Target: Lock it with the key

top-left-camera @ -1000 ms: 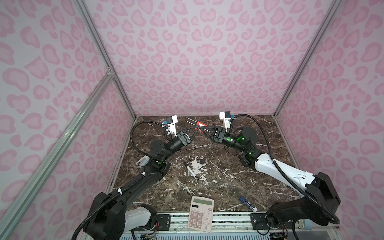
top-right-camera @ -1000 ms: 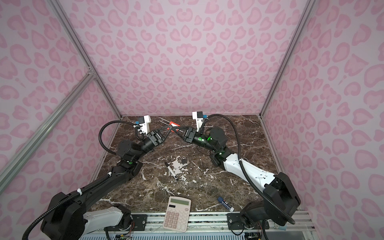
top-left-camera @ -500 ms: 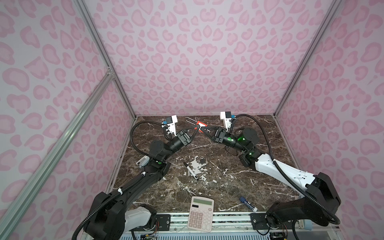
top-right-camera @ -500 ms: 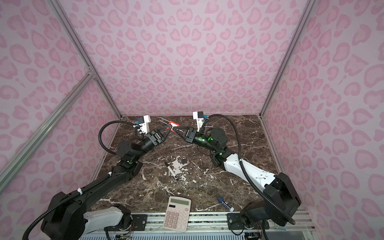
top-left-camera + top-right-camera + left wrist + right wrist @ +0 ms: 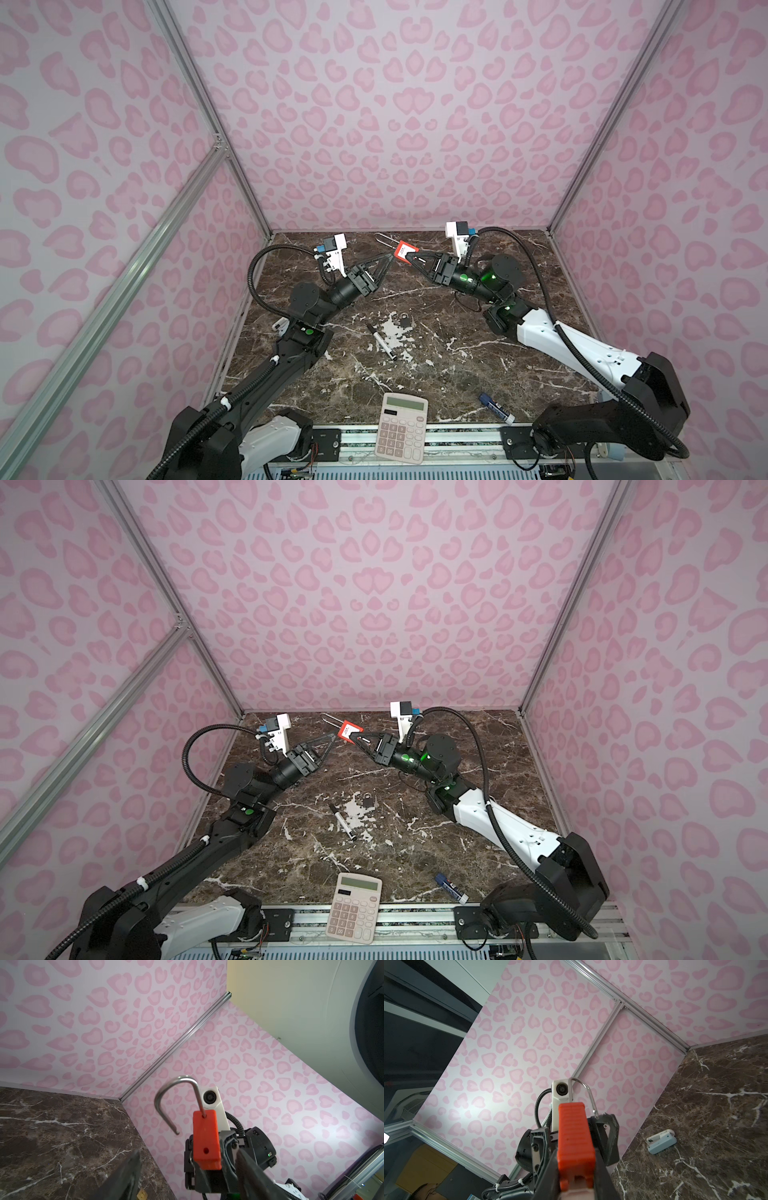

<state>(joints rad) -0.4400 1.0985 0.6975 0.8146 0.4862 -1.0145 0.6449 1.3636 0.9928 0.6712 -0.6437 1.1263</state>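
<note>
A red padlock (image 5: 405,250) with an open silver shackle (image 5: 382,239) hangs in the air above the back of the marble table (image 5: 457,374). My right gripper (image 5: 411,257) is shut on the padlock's body (image 5: 574,1132). The shackle (image 5: 176,1101) has swung out and its free end hangs clear of the body (image 5: 205,1138). My left gripper (image 5: 388,259) stands open just beside the padlock, and its fingers (image 5: 128,1174) touch nothing. A small dark piece with a ring (image 5: 404,320) lies mid-table. I cannot tell whether it is the key.
A black-and-white marker (image 5: 384,341) lies mid-table. A calculator (image 5: 401,428) and a blue-and-white stick (image 5: 496,409) sit at the front edge. A small white device (image 5: 661,1140) lies by the left wall. Pink patterned walls close in on three sides.
My left gripper has opened and let go of the padlock. The right gripper has closed on the padlock's body and holds it alone.
</note>
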